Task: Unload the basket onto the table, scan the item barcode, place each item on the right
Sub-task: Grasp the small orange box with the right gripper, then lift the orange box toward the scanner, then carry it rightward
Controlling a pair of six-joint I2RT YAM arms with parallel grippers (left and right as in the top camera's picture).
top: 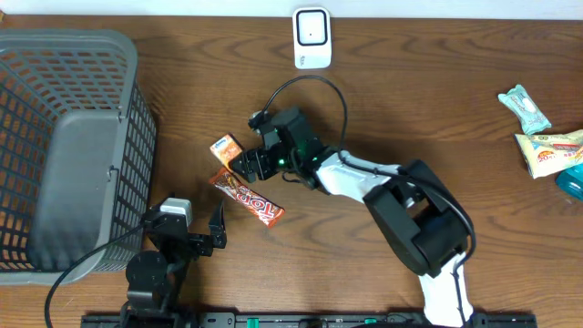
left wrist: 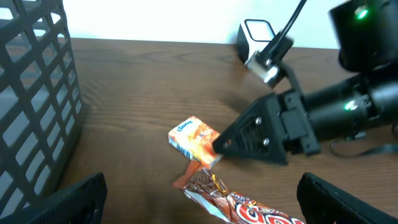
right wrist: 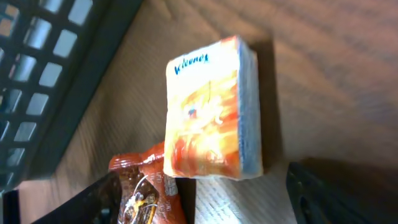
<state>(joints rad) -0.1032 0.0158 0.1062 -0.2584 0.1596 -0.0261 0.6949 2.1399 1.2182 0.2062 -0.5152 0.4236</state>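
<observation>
An orange tissue pack [top: 225, 148] [left wrist: 194, 140] [right wrist: 211, 112] lies flat on the table. Its near end rests against a red-brown chocolate bar [top: 248, 199] [left wrist: 242, 208] [right wrist: 146, 186]. My right gripper [top: 244, 151] [right wrist: 211, 199] reaches in from the right and stands open; its fingers [right wrist: 323, 193] flank the pack's near end without touching it. My left gripper [top: 195, 239] [left wrist: 202, 208] hovers well above the table at the front, open and holding nothing, with the bar's twisted end between its fingers [left wrist: 68, 199]. The white scanner [top: 311, 36] [left wrist: 258, 37] stands at the back edge.
A large grey mesh basket [top: 64, 146] [left wrist: 31, 93] fills the left side. Three snack packs [top: 547, 146] lie at the far right edge. The right arm [top: 392, 187] crosses the middle of the table, its cable looping toward the scanner.
</observation>
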